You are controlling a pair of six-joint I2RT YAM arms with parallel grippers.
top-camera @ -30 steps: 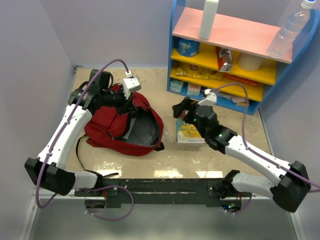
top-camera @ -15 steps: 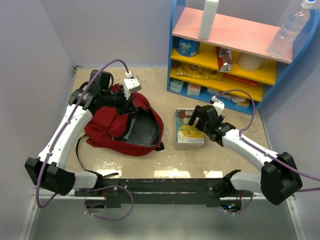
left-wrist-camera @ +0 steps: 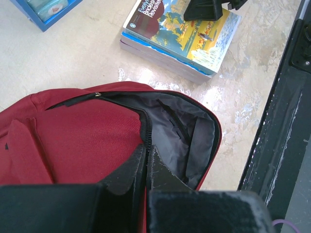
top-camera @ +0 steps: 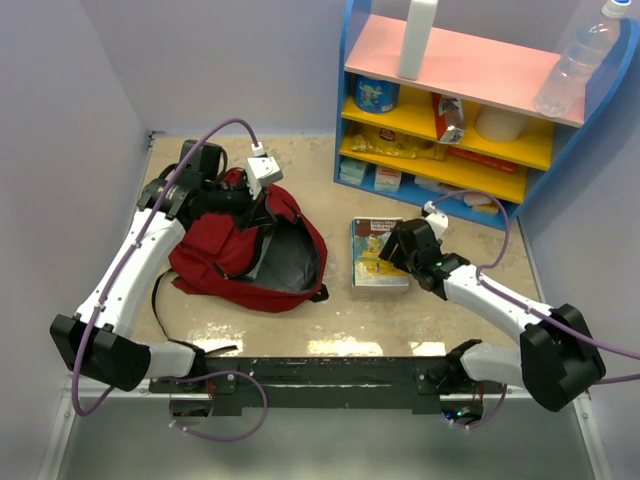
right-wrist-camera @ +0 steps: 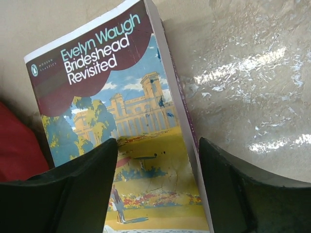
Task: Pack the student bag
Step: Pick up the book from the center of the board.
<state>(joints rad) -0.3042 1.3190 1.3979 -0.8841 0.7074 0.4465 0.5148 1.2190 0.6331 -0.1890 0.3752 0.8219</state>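
Note:
The student bag [top-camera: 225, 262], dark red, lies on the table with its mouth open, showing grey lining [left-wrist-camera: 180, 131]. My left gripper [top-camera: 264, 212] is shut on the zip edge of that mouth [left-wrist-camera: 146, 148] and holds it up. To the bag's right lies a paperback, "Brideshead Revisited" [top-camera: 372, 262] [right-wrist-camera: 121, 107], on top of another book [left-wrist-camera: 160, 56]. My right gripper [top-camera: 393, 246] is down at the paperback's right edge. It is open [right-wrist-camera: 158, 143], with one finger over the cover and the other over the table beyond that edge.
A blue shelf unit [top-camera: 350, 60] with packets, tins and bottles stands at the back right, just beyond the books. Pale walls close in the left and back. A black rail [top-camera: 320, 370] runs along the near table edge.
My right gripper swung from the book's far-left corner to its right edge and dropped lower, its jaws narrowing a little. The left gripper and the bag have not moved.

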